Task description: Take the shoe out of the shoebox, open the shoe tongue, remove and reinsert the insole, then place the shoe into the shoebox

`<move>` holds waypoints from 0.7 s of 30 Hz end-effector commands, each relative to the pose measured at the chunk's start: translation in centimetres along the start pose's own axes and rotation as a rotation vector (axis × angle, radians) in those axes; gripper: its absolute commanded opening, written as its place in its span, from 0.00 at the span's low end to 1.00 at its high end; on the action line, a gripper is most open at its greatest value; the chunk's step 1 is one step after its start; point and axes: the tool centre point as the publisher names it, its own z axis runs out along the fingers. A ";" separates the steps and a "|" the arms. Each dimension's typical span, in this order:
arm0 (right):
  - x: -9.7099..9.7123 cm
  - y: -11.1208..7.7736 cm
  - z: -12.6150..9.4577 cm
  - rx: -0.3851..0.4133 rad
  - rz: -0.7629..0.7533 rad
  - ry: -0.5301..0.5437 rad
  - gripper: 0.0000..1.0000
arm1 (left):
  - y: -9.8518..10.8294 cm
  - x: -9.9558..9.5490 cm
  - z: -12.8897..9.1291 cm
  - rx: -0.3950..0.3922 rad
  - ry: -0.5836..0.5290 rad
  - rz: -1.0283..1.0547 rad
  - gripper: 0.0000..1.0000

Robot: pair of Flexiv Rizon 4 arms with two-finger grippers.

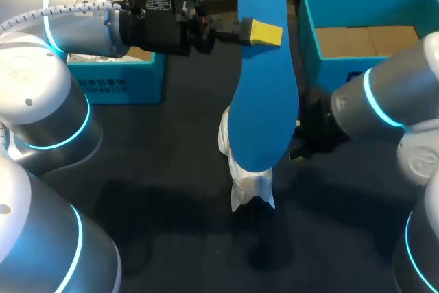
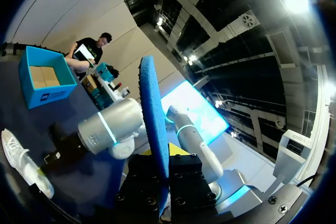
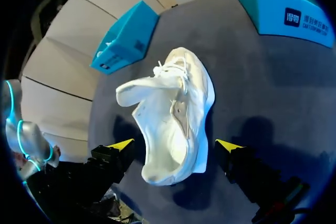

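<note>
One teal box (image 1: 120, 81) stands at the bench's (image 1: 171, 169) far left. Left gripper (image 1: 264, 33) is clenched on the blue insole (image 1: 264, 101), which is held on end in the air above the white shoe (image 1: 251, 186). The shoe lies on the bench, outside the shoebox (image 1: 309, 39). Right gripper (image 3: 175, 145) is released, one finger on either side of the shoe's near end, apparently clear of it. The open shoebox stands at far right.

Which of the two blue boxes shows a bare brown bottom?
The right-hand box: its brown cardboard floor is in plain sight. The left-hand box has white stuffing inside instead.
</note>
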 end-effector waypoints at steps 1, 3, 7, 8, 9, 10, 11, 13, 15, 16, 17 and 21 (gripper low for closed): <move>-0.8 0.1 -3.1 0.032 -0.023 0.141 1.00 | 0.2 -0.1 0.0 0.003 0.001 0.000 0.00; -0.6 0.3 -3.5 0.039 -0.032 0.177 1.00 | 0.2 -0.1 0.0 0.003 0.001 0.000 0.00; -0.4 0.7 -4.3 0.052 -0.037 0.307 1.00 | 0.2 -0.1 0.0 0.003 0.001 0.000 0.00; -0.3 0.8 -4.4 0.049 -0.035 0.321 1.00 | 0.2 -0.1 0.0 0.003 0.001 0.000 0.00; -0.3 0.9 -4.7 0.058 -0.026 0.343 1.00 | 0.2 -0.1 0.0 0.003 0.001 0.000 0.00; -0.3 1.0 -4.9 0.058 -0.023 0.357 1.00 | 0.2 -0.1 0.0 0.003 0.001 0.000 0.00; -0.4 1.0 -5.1 0.054 -0.022 0.375 1.00 | 0.2 -0.1 0.0 0.003 0.001 0.000 0.00; -0.5 1.2 -5.6 0.043 -0.008 0.404 1.00 | 0.2 -0.1 0.0 0.003 0.001 0.000 0.00; -0.7 1.4 -6.1 0.025 0.022 0.428 1.00 | 0.2 -0.1 0.0 0.003 0.001 0.000 0.00; -0.7 1.5 -6.3 0.016 0.029 0.457 1.00 | 0.2 -0.1 0.0 0.003 0.001 0.000 0.00; -0.7 1.5 -6.5 0.006 0.038 0.481 1.00 | 0.2 -0.1 0.0 0.003 0.001 0.000 0.00; -0.9 1.9 -7.1 -0.009 0.100 0.587 1.00 | 0.2 -0.1 0.0 0.003 0.001 0.000 0.00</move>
